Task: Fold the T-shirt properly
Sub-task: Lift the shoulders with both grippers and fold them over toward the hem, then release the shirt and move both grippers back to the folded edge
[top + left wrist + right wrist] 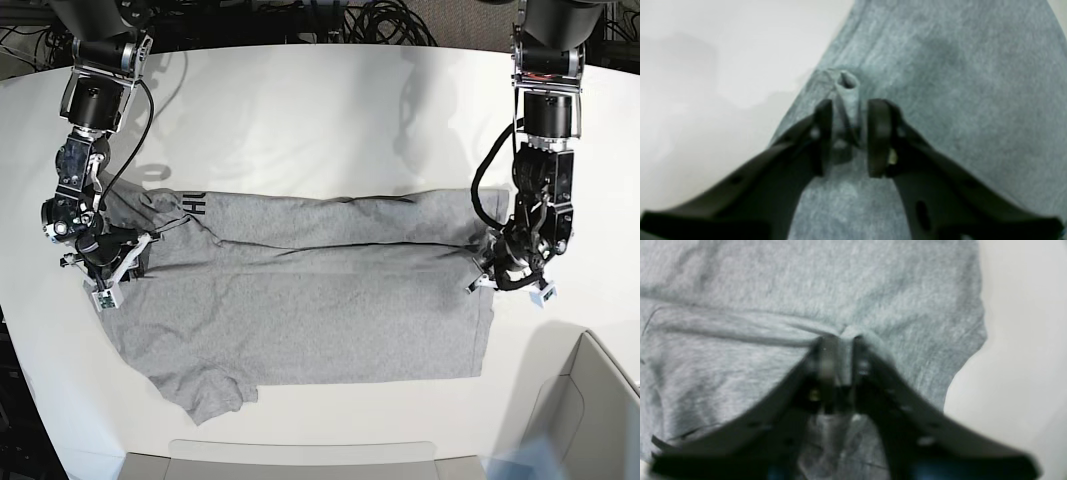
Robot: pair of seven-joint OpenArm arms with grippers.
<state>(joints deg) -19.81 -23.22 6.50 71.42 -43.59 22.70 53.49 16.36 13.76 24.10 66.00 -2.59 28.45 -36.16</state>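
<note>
The heather-grey T-shirt [320, 300] lies spread across the white table, its far edge folded over toward the middle. Black lettering [193, 205] shows near its upper left corner. My left gripper [850, 106] is down on the shirt's right edge [500, 262]. Its jaws stand apart around a raised pinch of cloth [847, 96], with a gap on one side. My right gripper [841, 340] is above the table at the shirt's left edge [115, 262]. Its jaws are slightly parted with a ridge of cloth [846, 333] between them, and this view is blurred.
The white table [330, 110] extends behind the shirt. A pale open bin [600, 400] stands at the front right. A light tray edge [300, 462] runs along the front. Cables [330, 15] lie beyond the far edge of the table.
</note>
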